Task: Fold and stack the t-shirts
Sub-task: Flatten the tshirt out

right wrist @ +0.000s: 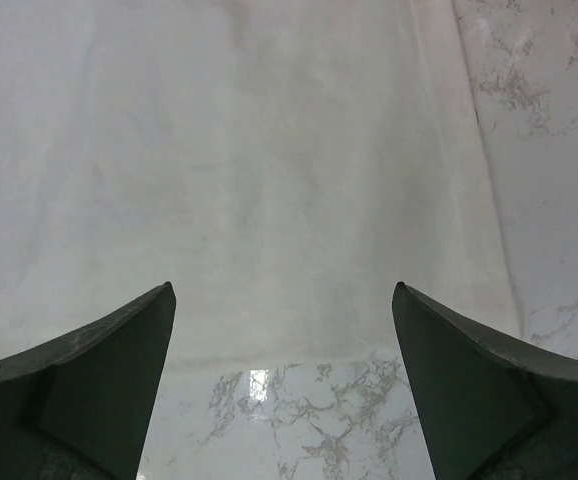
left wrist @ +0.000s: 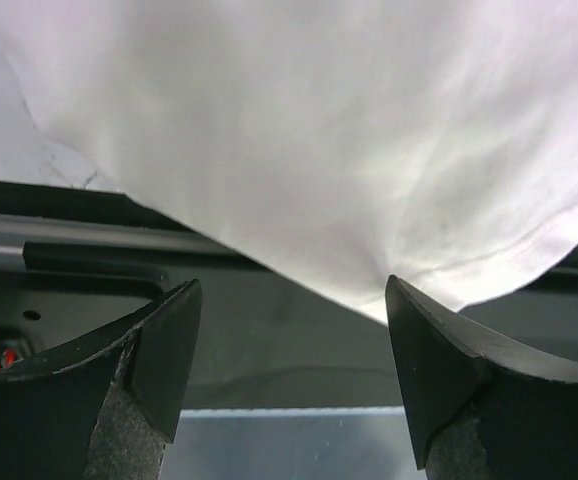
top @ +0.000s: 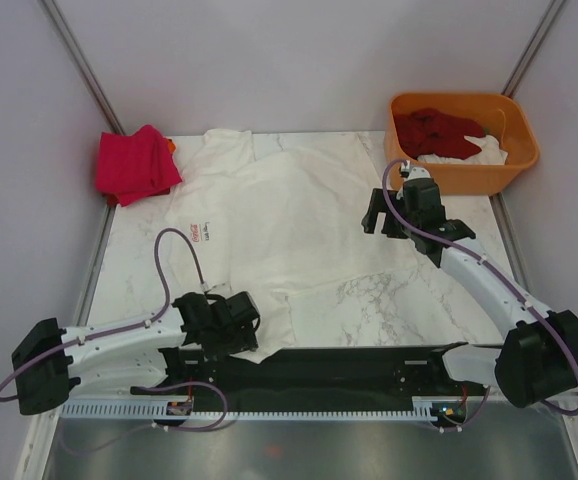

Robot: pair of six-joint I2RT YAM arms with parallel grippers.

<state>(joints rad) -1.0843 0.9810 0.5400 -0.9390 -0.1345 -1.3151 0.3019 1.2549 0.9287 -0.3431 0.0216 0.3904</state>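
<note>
A large white t-shirt (top: pixel 299 215) with a small red print (top: pixel 195 233) lies spread over the marble table, its near corner hanging over the front edge. My left gripper (top: pixel 249 325) is low at that corner and open. In the left wrist view the shirt's hem (left wrist: pixel 369 200) lies just past the fingertips (left wrist: pixel 184 300), with nothing between the jaws. My right gripper (top: pixel 381 222) hovers open above the shirt's right edge (right wrist: pixel 269 180). A folded pink-red t-shirt (top: pixel 136 163) lies at the back left. Dark red (top: pixel 437 130) and white (top: pixel 489 150) t-shirts sit in the tub.
An orange plastic tub (top: pixel 464 175) stands at the back right corner. Bare marble (top: pixel 399 300) shows in front of the right arm. A black rail (top: pixel 349 365) runs along the table's near edge, and grey walls close in the left, back and right.
</note>
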